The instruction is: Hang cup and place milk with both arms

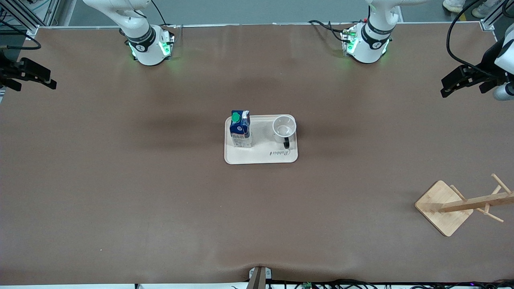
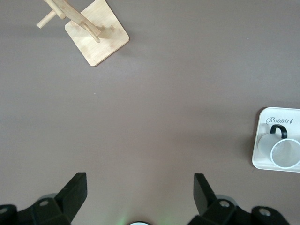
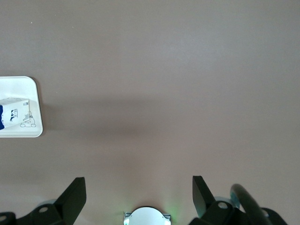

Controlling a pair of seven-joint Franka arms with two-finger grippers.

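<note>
1. Holding my left gripper (image 2: 139,197) and right gripper (image 3: 136,199) spread wide, empty, over bare table (image 1: 120,192) at opposite ends.
2. Judging the cup (image 1: 284,127) rigid and light; I am favouring its black handle.
3. Expecting the milk (image 1: 240,129), upright beside it on the tray (image 1: 261,157), to be squashy; I am planning on its lower sides.
4. Seeing the rack (image 1: 461,205) waiting well apart, with open room.

The front view looks steeply down from high across the brown worktop (image 1: 120,192), arm bases along its top edge. Both wrist views look straight down from well above, apparently, jaws at the lower frame. All three share the cream rectangular tray (image 1: 261,157) (image 2: 260,140) (image 3: 23,86).
</note>
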